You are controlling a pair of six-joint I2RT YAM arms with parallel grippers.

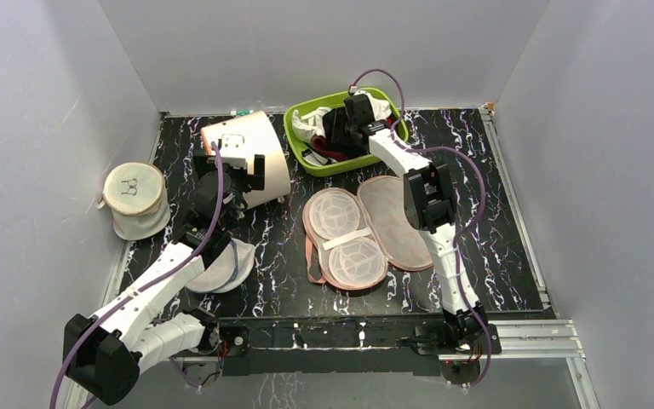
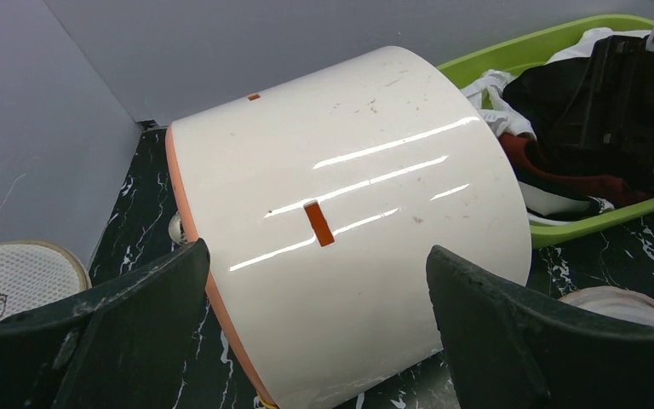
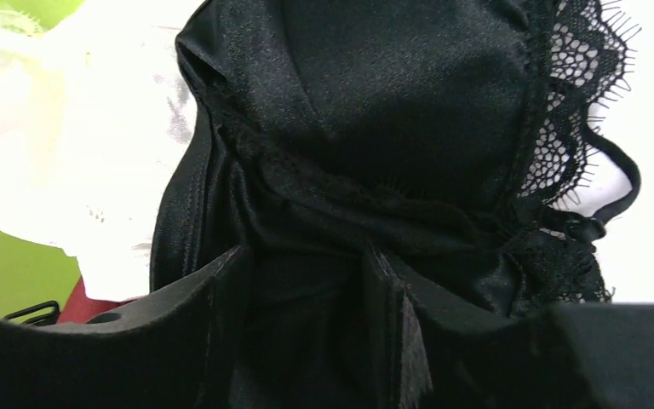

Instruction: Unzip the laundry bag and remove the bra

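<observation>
The laundry bag (image 1: 402,223) lies unzipped and spread flat at mid-table, its pale mesh half (image 1: 345,239) on the left and its peach half on the right. The bra (image 1: 332,141), black with a lace edge (image 3: 392,94), lies in the green basket (image 1: 306,160) on top of white cloths. My right gripper (image 1: 343,129) hangs over the basket. Its jaws (image 3: 305,251) stand apart with loose bra fabric in the gap. My left gripper (image 1: 243,175) is wide open (image 2: 317,249), facing a white tub and holding nothing.
A white tub with an orange rim (image 1: 251,153) (image 2: 349,213) lies on its side at the back left. A white mesh cylinder bag (image 1: 134,200) stands at the far left. A round mesh pouch (image 1: 221,274) lies under my left arm. A dark red garment (image 2: 562,179) is in the basket.
</observation>
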